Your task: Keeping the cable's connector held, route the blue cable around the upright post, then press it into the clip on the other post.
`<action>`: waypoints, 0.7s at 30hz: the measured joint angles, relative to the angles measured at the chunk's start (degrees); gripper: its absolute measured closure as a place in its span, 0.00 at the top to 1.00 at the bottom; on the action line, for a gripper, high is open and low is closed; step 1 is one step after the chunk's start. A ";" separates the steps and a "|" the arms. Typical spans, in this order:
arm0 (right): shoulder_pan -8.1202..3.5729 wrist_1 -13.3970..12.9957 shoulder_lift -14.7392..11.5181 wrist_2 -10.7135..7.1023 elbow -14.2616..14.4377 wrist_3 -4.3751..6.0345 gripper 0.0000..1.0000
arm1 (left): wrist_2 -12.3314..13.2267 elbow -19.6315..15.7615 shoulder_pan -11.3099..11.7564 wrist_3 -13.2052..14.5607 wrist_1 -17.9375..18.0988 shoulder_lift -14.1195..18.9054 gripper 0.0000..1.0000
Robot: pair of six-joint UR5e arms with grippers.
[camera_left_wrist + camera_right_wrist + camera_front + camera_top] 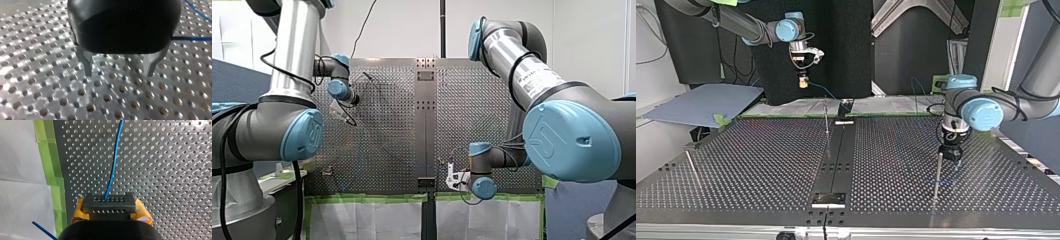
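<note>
Connector (109, 203) was clamped between the yellow pads (77, 211) of my right gripper (110, 208) to anchor the blue cable (113, 162) over the table (175, 170), while my left gripper (118, 71) hovered beside a post (938, 172), jaws wide, probably to guide it.
</note>
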 joint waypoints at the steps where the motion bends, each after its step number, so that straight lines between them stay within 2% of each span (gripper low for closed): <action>1: 0.00 0.00 0.00 0.01 0.00 0.00 0.00 | -0.02 -0.05 0.04 -0.64 -0.04 0.27 1.00; 4: 0.00 0.02 0.00 0.05 0.01 -0.01 0.00 | 0.06 -0.36 0.14 -2.05 -0.07 0.74 1.00; 8: 0.04 0.09 0.00 0.08 0.02 -0.05 0.00 | 0.76 -0.97 0.18 -2.58 -0.06 1.09 1.00; 17: 0.14 0.21 0.00 0.09 0.00 -0.09 0.00 | 2.17 -1.75 0.47 -2.62 -0.42 3.28 1.00; 21: 0.17 0.21 0.00 0.09 0.01 -0.09 0.00 | 2.42 -1.76 0.60 -1.57 -1.47 3.88 1.00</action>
